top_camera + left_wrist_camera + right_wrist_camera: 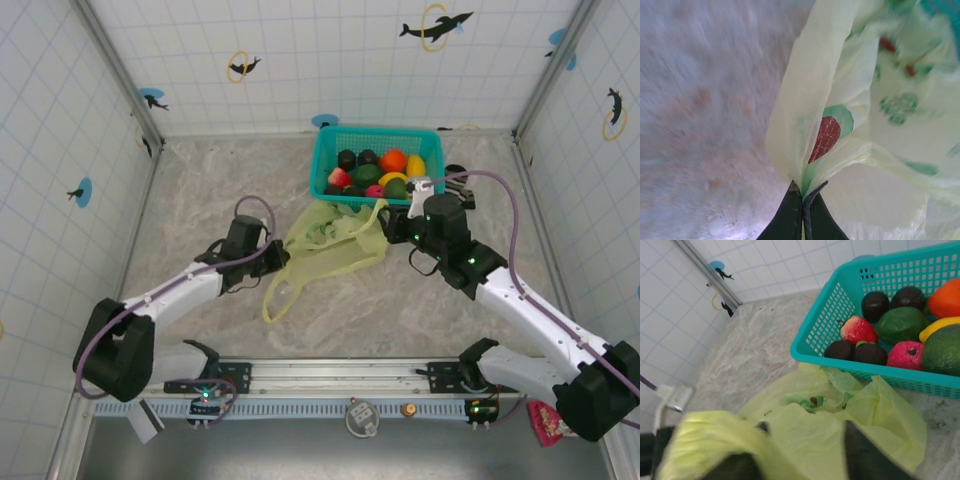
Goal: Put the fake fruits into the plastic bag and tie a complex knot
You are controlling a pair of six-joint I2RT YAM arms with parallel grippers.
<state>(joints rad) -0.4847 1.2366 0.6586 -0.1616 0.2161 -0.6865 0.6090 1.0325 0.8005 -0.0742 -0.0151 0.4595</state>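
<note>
Pinching the bag [840, 100] is the left claw [803, 194]. Its two black fingers [790, 215] are pressing tight together on a fold of the thin yellow-green plastic. The right claw [804, 435] is standing open, with its fingers well apart. Bag plastic is lying over and between them. The bag is hanging crumpled above the table [200, 200], just in front of the basket [325, 150], between the two claws. Red and green shapes are showing on it. The fruits [385, 172] are sitting inside the basket: red, orange, yellow, green, pink and dark ones, piling close together.
</note>
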